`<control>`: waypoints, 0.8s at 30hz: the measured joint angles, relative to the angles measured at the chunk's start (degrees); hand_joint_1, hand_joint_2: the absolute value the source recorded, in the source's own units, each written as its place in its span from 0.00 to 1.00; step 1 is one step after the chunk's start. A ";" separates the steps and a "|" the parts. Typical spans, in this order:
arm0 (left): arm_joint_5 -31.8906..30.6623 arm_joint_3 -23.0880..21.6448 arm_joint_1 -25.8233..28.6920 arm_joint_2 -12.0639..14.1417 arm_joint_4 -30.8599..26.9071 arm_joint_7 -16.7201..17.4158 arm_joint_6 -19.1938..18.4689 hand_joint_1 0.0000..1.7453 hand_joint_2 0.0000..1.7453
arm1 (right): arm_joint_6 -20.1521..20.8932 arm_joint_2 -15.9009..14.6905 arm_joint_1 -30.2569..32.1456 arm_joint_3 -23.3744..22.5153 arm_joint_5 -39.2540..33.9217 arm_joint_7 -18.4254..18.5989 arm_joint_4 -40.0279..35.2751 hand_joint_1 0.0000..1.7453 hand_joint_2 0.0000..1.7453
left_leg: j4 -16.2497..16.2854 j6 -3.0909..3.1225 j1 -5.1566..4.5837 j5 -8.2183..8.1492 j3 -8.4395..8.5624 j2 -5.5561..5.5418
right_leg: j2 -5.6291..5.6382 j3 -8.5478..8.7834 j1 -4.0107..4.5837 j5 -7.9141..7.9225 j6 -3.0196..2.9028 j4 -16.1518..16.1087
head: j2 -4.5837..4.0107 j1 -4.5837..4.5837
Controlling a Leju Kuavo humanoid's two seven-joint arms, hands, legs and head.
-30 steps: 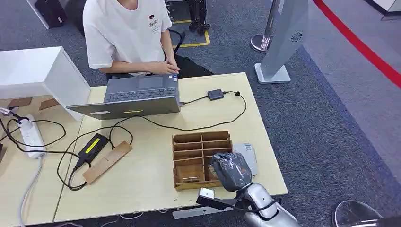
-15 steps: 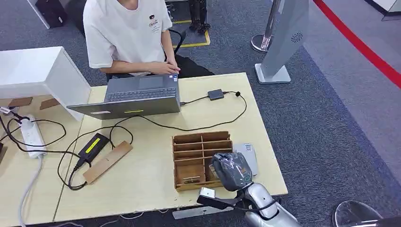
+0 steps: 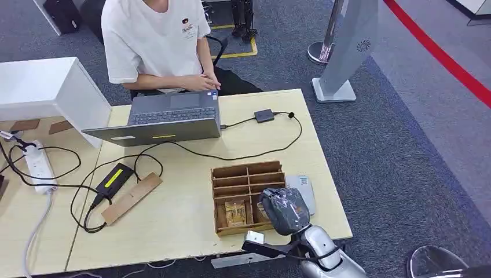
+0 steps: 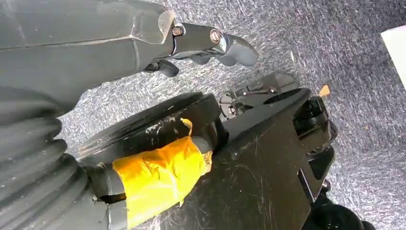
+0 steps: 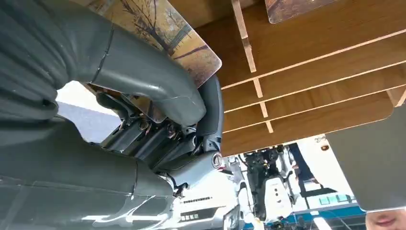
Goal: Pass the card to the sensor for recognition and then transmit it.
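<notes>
My right hand (image 3: 284, 209), wrapped in a grey cover, hovers over the near right part of the wooden divided tray (image 3: 246, 169). In the right wrist view the thumb and fingers of that hand (image 5: 143, 81) pinch a card (image 5: 191, 50) printed with an autumn tree, held just above the tray's slats (image 5: 311, 72). A second card (image 5: 292, 7) lies in a neighbouring compartment; the head view shows a card (image 3: 235, 211) in the near left one. A small black box (image 3: 264, 115) is cabled to the laptop. My left hand (image 4: 210, 43) hangs over carpet, holding nothing.
A person sits behind the open laptop (image 3: 171, 119) at the table's far side. A flat grey pad (image 3: 305, 190) lies right of the tray. Cables, a power brick (image 3: 116, 176), a wooden strip (image 3: 132, 197) and a power strip (image 3: 36, 167) lie to the left.
The card in the tray's near left compartment now shows larger and higher than before. My right hand has barely shifted over the tray.
</notes>
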 joint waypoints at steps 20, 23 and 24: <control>-1.49 0.04 0.00 -0.02 0.00 0.33 0.26 0.00 1.00 | -6.23 2.23 0.45 -5.00 1.11 -4.02 -3.67 1.00 1.00 | 0.00 0.00 0.01 0.00 -0.01 0.00 | 0.01 -0.01 0.00 0.00 0.00 0.01 | 0.00 0.00; -1.77 0.07 -0.01 -0.02 0.00 0.33 0.26 0.00 1.00 | -6.25 3.12 0.85 -6.62 1.42 -5.93 -4.04 1.00 1.00 | 0.00 0.00 0.00 0.00 -0.01 0.00 | 0.01 -0.01 0.00 0.00 0.00 0.01 | 0.00 0.00; -1.88 0.07 -0.01 -0.02 0.00 0.33 0.26 0.00 1.00 | -6.25 3.50 1.00 -7.24 1.75 -6.74 -4.15 1.00 1.00 | 0.00 0.00 0.00 0.00 -0.01 0.00 | 0.01 -0.01 0.00 0.00 0.00 0.01 | 0.02 -0.02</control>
